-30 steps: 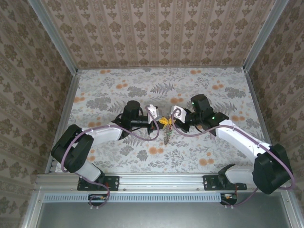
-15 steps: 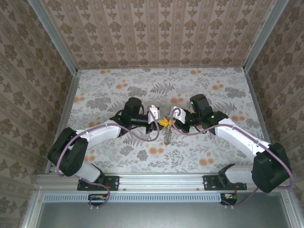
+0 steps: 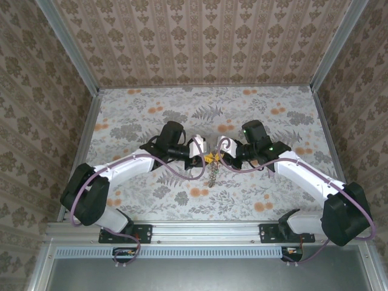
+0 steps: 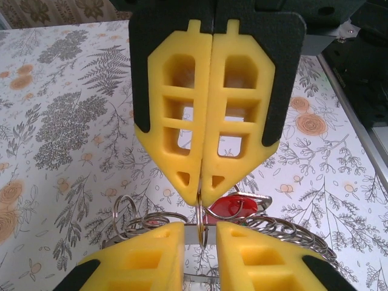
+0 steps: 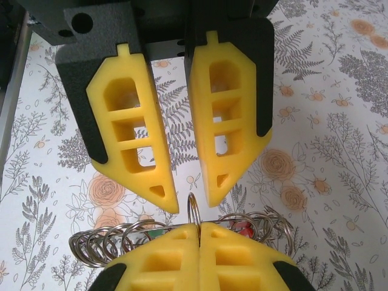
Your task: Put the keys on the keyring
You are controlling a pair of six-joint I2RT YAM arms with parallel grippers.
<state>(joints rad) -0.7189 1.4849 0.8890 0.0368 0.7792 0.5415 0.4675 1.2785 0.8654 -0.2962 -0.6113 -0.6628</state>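
A floral-printed desk (image 3: 273,194) sits inside wallpapered walls. Above it the right pincer (image 5: 199,230) is clamped tight on one wire loop of the keyring (image 5: 194,211), which stands up from between its pads. The left pincer (image 5: 190,205) meets it tip to tip, its pads narrowly parted with that loop in the gap. A red key (image 4: 233,205) lies among the coiled rings just beyond the right pincer's tips

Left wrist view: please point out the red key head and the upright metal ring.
red key head (image 4: 233,207): left wrist view, centre of the red disc.
upright metal ring (image 4: 199,218): left wrist view, its left wire.
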